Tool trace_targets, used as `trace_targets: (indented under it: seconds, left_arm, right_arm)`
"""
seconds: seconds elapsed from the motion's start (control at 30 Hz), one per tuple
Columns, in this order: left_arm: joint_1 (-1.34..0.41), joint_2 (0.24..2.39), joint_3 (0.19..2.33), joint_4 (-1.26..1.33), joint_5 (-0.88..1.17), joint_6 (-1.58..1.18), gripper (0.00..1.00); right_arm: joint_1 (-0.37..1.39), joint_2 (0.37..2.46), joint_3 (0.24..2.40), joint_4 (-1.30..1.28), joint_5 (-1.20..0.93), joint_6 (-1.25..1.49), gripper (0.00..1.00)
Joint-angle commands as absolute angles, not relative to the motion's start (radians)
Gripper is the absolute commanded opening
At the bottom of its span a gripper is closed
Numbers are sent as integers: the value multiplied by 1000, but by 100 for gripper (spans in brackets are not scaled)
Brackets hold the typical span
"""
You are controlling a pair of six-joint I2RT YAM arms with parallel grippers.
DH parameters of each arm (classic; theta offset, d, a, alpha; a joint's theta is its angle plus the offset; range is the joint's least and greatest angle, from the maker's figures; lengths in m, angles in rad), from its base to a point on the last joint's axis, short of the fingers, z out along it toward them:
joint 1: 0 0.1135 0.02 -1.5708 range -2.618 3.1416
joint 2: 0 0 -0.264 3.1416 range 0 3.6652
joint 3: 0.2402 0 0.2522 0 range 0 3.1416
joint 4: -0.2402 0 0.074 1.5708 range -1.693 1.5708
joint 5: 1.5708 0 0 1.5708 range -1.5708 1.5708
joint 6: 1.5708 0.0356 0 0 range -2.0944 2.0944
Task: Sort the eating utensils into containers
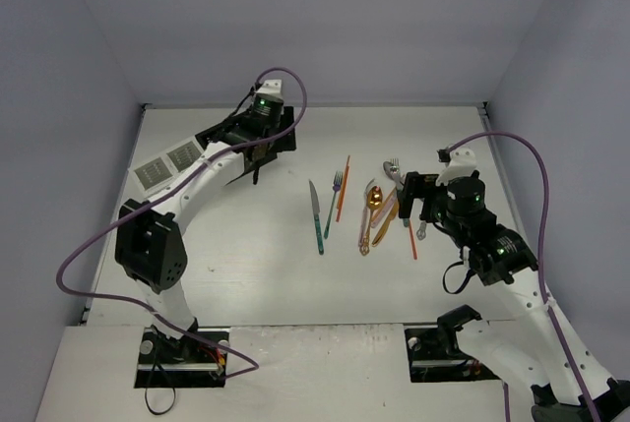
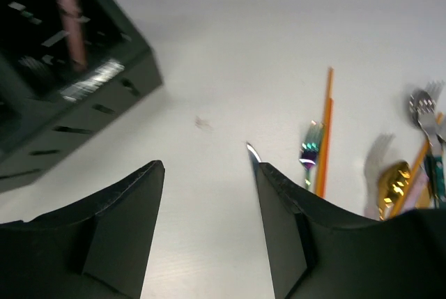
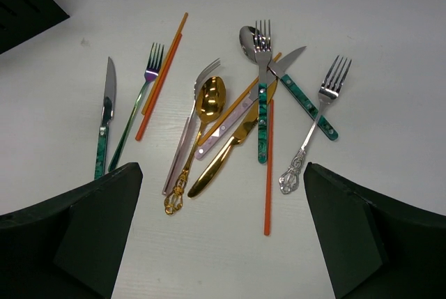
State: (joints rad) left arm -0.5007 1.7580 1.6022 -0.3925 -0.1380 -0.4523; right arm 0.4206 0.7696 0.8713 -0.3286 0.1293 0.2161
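Observation:
Several utensils lie loose mid-table (image 1: 374, 211). In the right wrist view I see a teal-handled knife (image 3: 104, 125), an iridescent fork (image 3: 136, 114), two orange sticks (image 3: 162, 76), a gold spoon (image 3: 202, 125), a gold knife (image 3: 223, 152), a teal-handled fork (image 3: 262, 97), an ornate silver fork (image 3: 313, 125) and a third orange stick (image 3: 268, 166). My right gripper (image 3: 221, 168) hangs open and empty above the pile (image 1: 409, 201). My left gripper (image 2: 209, 173) is open and empty beside the black caddy (image 2: 63, 69), which holds a pink-handled utensil (image 2: 72, 24).
The white caddy (image 1: 167, 166) lies at the far left by the wall. The black caddy (image 1: 268, 142) sits at the back under the left wrist. Walls close the table at the back and on both sides.

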Motion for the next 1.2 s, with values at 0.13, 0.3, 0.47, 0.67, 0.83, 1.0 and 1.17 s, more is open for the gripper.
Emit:
trace_targets:
  seconds: [0.13,0.3,0.47,0.67,0.83,1.0,1.17]
  left_arm:
    - [-732,1858,1731,-427,-103,-576,52]
    - [-768,1878,1716,-440,-89,-622,52]
    - [-793,1879,1688,-440,-82,-638,51]
    - [-863,1944,1743,-440,-62,-641,43]
    - [-915,2023,1806,-446,-63,-653,30]
    - [-952,2105,1871,-470,-59,-666,22]
    - [-971,2184,1925,-511,-79,-666,20]
  right_arm:
    - [412,756,846,-288,219,308,99]
    - [377,816,842,-294,214,337,94]
    - [275,910,853,-293,126,353,89]
    - [174,971,840,-293,48,386,84]
    - [170,977,827,-293,37,421,84]
    - [168,973,820,-295,28,426,84]
    - [166,957,816,-297,20,423,84]
